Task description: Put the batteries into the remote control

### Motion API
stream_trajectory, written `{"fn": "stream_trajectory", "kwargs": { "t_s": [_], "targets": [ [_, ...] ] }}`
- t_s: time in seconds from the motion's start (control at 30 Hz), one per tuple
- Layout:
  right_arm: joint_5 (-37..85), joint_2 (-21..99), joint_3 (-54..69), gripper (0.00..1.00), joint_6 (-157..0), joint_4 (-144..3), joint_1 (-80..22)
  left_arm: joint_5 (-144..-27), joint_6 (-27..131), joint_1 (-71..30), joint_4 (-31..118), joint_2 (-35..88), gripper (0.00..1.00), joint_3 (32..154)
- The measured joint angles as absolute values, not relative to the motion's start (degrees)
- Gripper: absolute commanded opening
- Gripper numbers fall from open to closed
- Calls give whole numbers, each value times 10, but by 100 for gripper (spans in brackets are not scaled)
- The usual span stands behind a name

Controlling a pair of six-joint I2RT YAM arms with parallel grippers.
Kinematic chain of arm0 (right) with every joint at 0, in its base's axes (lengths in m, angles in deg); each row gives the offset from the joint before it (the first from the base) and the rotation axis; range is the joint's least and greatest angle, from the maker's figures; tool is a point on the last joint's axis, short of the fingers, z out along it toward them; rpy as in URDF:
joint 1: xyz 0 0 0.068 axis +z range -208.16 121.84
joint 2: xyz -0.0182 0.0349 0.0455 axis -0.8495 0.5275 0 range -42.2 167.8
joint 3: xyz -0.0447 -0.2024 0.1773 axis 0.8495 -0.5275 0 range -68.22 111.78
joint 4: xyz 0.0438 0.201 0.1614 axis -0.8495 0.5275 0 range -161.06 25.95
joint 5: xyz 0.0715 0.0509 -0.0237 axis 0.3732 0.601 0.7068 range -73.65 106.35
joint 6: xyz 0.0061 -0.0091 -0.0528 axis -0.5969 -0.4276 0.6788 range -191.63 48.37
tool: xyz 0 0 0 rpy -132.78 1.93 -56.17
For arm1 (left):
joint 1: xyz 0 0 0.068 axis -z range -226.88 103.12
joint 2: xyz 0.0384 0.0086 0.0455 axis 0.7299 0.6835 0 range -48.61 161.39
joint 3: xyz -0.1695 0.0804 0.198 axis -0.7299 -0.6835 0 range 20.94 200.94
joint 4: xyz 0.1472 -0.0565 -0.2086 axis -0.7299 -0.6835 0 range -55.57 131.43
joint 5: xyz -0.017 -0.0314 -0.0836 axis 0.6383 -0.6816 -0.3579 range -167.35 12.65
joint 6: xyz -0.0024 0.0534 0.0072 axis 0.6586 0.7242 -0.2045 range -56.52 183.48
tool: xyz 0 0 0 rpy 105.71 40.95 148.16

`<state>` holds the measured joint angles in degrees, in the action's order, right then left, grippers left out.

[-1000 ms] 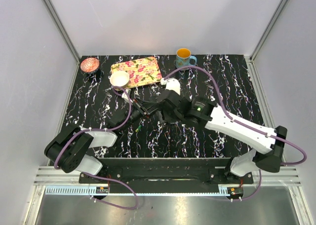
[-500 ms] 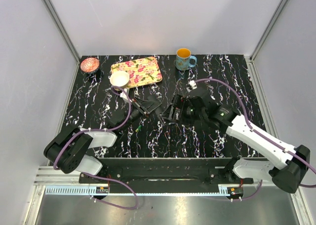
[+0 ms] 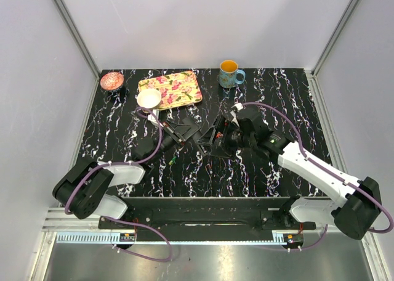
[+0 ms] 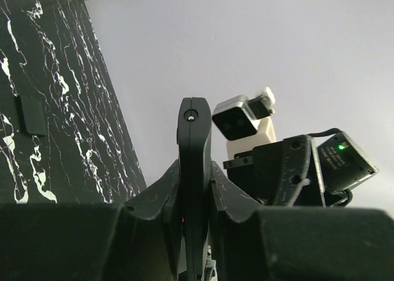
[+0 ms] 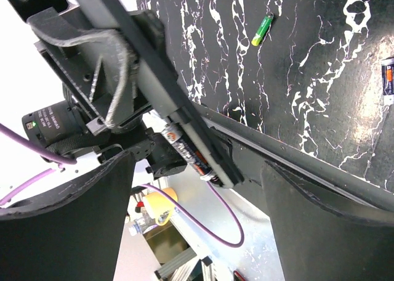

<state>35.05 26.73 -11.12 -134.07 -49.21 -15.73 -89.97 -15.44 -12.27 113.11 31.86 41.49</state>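
Holding the remote control (image 4: 194, 133) clenched in the left gripper (image 4: 194, 185), bring the right gripper (image 5: 197, 170), jaws released, squarely onto the seated battery (image 5: 184, 148).

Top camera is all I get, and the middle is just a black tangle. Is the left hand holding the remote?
Observer: Yes. In the left wrist view, the left hand is clamped on the remote control, which stands edge-on between its fingers.
Operator: Is a battery inside it yet?
Observer: The right wrist view shows one battery lying in the remote control's open back.
Operator: Is the right hand carrying another one?
Observer: No. The right hand is open with nothing between its fingers. A green battery lies loose on the table.
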Motion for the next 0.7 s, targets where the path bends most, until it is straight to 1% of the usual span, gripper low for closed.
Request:
{"fn": "stream_trajectory", "kwargs": {
  "t_s": [0.37,0.6,0.63,0.7],
  "targets": [
    [382,268,-133,85,-1380,-524,-178,-891,-143,-123,1131,304,0,415],
    [397,279,-133,74,-1390,-543,-189,-891,-143,-123,1131,302,0,414],
    [400,281,-134,71,-1391,-546,-191,-891,-143,-123,1131,302,0,414],
    [402,284,-138,70,-1392,-551,-194,-891,-143,-123,1131,302,0,414]
  ]
}}
